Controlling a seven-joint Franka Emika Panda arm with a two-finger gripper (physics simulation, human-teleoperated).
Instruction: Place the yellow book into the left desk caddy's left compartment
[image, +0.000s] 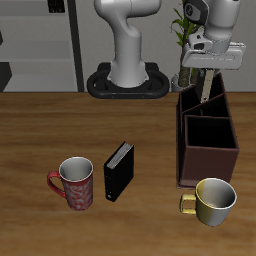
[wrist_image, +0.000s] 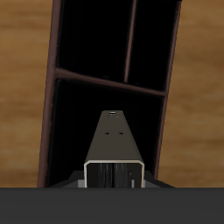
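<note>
The dark maroon desk caddy (image: 208, 140) stands on the table near the back, its open top split by inner dividers. My gripper (image: 207, 72) is above the caddy's back end, shut on the thin grey-tan yellow book (image: 205, 92). The book hangs upright, with its lower end at about the height of the caddy's rim. In the wrist view the yellow book (wrist_image: 114, 149) points down into the caddy's dark interior, beside a maroon divider (wrist_image: 109, 83). I cannot tell whether the book touches the caddy.
A thicker black book (image: 118, 171) stands near the table's middle, with a red patterned mug (image: 75, 182) beside it. A yellow mug (image: 213, 200) sits in front of the caddy. A plant (image: 184, 35) and the robot's base (image: 128, 82) are at the back.
</note>
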